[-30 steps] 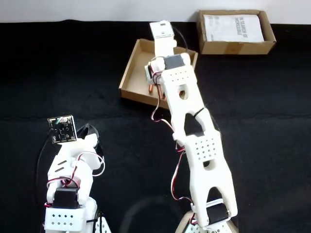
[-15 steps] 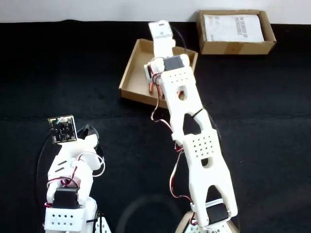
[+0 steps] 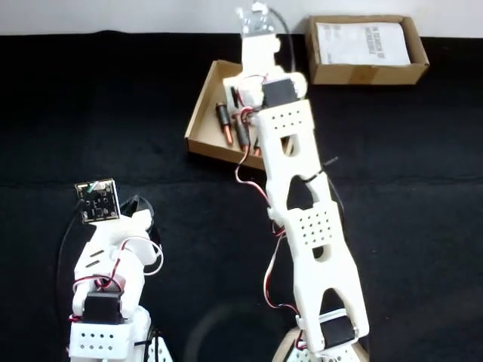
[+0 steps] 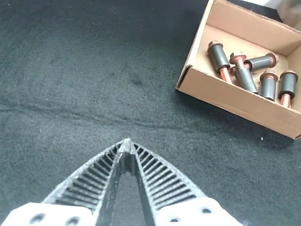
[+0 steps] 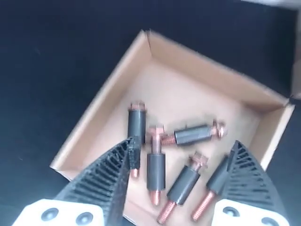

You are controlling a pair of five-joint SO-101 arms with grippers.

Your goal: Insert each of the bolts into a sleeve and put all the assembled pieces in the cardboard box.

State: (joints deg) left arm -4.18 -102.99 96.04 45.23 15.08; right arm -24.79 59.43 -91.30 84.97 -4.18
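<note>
In the high view the cardboard box [image 3: 201, 113] sits on the table [image 3: 90, 105] in the upper middle of the frame, and five assembled pieces [image 5: 155, 165] lie close together inside it. A second box [image 3: 366, 73] stands in the upper right, near the first but apart from it. The right arm [image 3: 317, 234] stretches from the lower middle up over the cardboard box, and the left arm [image 3: 113, 264] is in the lower left, well apart from both boxes.

R jaws wide apart, over cardboard box [image 5: 184, 88], approx 5 sleeved bolts [image 5: 155, 169] inside
</note>
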